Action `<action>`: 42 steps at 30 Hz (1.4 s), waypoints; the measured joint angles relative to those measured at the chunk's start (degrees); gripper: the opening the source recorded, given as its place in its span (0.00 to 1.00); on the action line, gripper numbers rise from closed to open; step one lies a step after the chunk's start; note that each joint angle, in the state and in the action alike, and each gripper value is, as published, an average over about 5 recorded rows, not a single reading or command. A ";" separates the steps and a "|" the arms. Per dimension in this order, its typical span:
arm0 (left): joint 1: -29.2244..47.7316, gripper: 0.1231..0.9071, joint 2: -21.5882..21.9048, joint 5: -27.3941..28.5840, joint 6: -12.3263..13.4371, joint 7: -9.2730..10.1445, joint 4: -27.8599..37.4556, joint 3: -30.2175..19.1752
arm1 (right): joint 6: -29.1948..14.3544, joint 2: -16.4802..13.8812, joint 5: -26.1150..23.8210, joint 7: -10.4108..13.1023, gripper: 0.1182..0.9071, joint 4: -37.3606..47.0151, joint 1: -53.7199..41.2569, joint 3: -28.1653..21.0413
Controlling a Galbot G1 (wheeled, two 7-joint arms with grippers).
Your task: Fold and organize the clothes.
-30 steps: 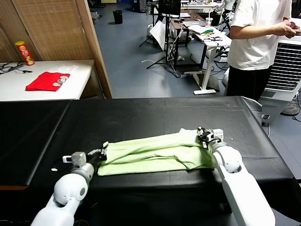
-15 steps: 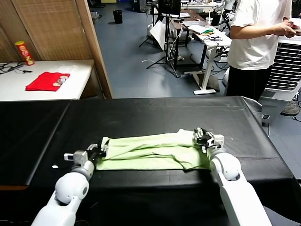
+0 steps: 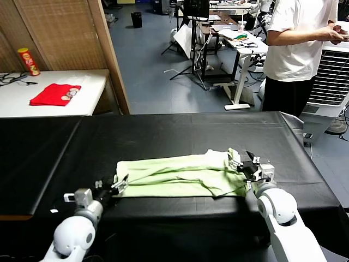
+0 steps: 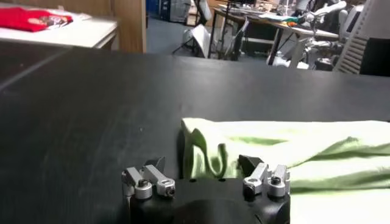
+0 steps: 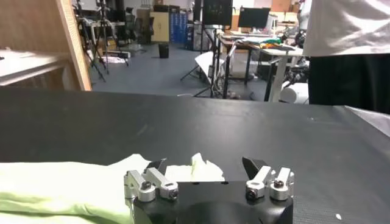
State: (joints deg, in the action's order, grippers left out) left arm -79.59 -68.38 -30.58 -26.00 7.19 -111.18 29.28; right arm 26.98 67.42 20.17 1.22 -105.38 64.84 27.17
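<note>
A pale mint-green shirt lies folded into a long, rumpled band across the near half of a black-covered table, its length running from side to side in front of the robot. At the shirt's left end, the left gripper sits low over the tabletop with its fingers spread apart and nothing between them; the left wrist view shows the two fingertips standing wide on either side of the bunched end of the shirt, just short of the fabric and not closed on it. At the shirt's right end, the right gripper is likewise spread wide and holds nothing; the right wrist view shows its fingers apart with a small raised peak of the shirt's fabric just ahead of them, the cloth trailing off to one side. Whether either gripper grazes the cloth cannot be told. Both ends of the shirt rest on the table, the fabric creased in long folds along its length. Beyond the shirt, past the table's far edge, a red cloth lies on a white side table beside a yellow-and-red canister, and a person in a white T-shirt stands off to the far right of the shirt near a white appliance.
</note>
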 joint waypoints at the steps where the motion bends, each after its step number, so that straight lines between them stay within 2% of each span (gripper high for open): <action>1: -0.06 0.79 -0.37 0.10 0.11 0.04 0.16 0.03 | 0.00 -0.08 0.00 -0.02 0.86 -0.29 0.04 -0.01; 5: -0.12 0.54 -1.66 -0.03 0.28 0.12 0.41 0.07 | 0.01 -0.25 -0.05 -0.08 0.86 -1.30 0.19 -0.06; 10: 0.14 0.18 -2.40 0.61 -0.04 0.27 0.09 -0.08 | -0.06 0.05 -0.36 -0.13 0.86 -2.09 0.78 0.23; 13: 0.24 0.06 -1.81 3.17 -0.28 0.33 -0.39 0.10 | -0.04 0.28 -0.48 -0.13 0.86 -2.80 1.31 0.74; 18: -0.53 0.07 1.63 7.95 0.28 0.17 -0.86 1.91 | 0.05 0.40 -0.52 -0.11 0.86 -4.53 2.49 2.02; 24: -2.72 0.06 10.31 9.11 1.74 -0.07 0.38 7.58 | 0.02 0.73 -0.67 -0.08 0.86 -6.49 3.97 3.18; 27: -4.00 0.06 14.92 8.74 1.33 1.48 0.22 10.79 | -0.04 1.44 -1.18 -0.03 0.86 -7.30 4.56 3.27; 30: -4.51 0.06 17.09 8.53 0.01 3.70 -1.47 12.12 | -0.17 2.23 -2.15 -0.03 0.86 -7.94 5.16 3.06; 33: -4.21 0.06 16.64 7.71 -1.73 5.50 -4.57 11.41 | -0.36 3.13 -3.08 -0.05 0.86 -8.39 5.86 2.97; 36: -3.53 0.06 14.30 4.94 -3.67 7.10 -8.34 8.62 | -0.61 3.97 -3.79 -0.03 0.86 -8.63 6.58 3.30; 42: -0.39 0.06 6.92 -6.53 -7.72 12.45 -13.77 -1.10 | -1.14 5.33 -5.53 -0.07 0.86 -8.85 8.38 4.73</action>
State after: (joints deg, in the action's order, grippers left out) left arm -79.99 -61.46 -37.12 -33.72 19.64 -124.95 28.19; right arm 25.84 72.75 14.64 1.16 -114.23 73.22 31.90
